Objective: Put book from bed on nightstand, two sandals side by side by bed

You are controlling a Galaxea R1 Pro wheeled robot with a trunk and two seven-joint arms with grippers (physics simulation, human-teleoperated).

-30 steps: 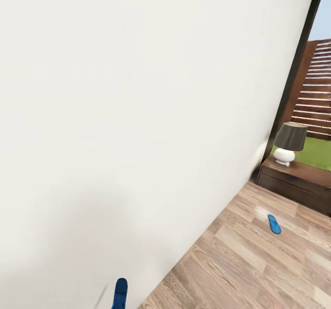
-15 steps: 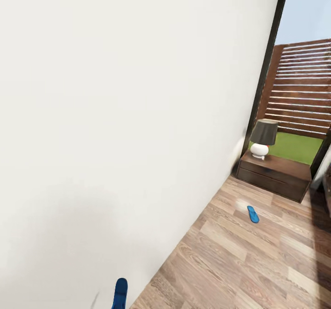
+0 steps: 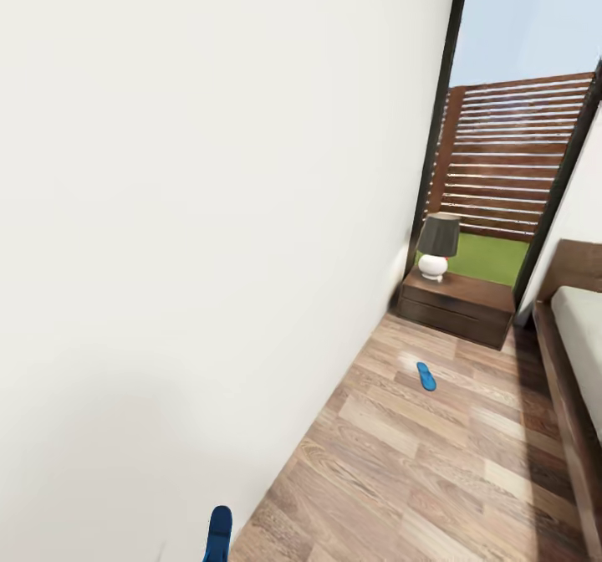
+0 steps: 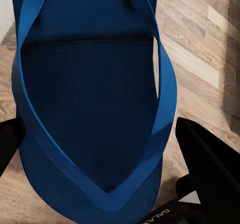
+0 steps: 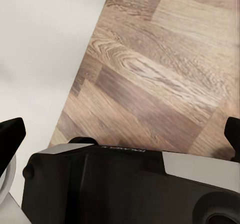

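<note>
Nearest, the left tool (image 4: 100, 134) grips one blue sandal (image 4: 90, 99), its dark fingers (image 4: 207, 154) set on either side of the sole; the head view shows that sandal's tip poking up at the bottom edge, close to the white wall (image 3: 184, 211). The right tool (image 5: 120, 134) hangs over bare wood-plank floor (image 5: 160, 74), its fingertips wide apart and holding nothing.

Farther along the floor lies the second sandal (image 3: 426, 375), alone and flat, between the wall and the bed (image 3: 577, 353), whose wooden frame and pale mattress run along the right. Beyond it stands the nightstand (image 3: 456, 303) with a lamp (image 3: 436, 246) before the window.

The book is not seen here. The step in hand looks like carrying the held sandal toward its mate. Next, the robot should probably roll forward and set the sandal down just beside the other, by the bed frame.
</note>
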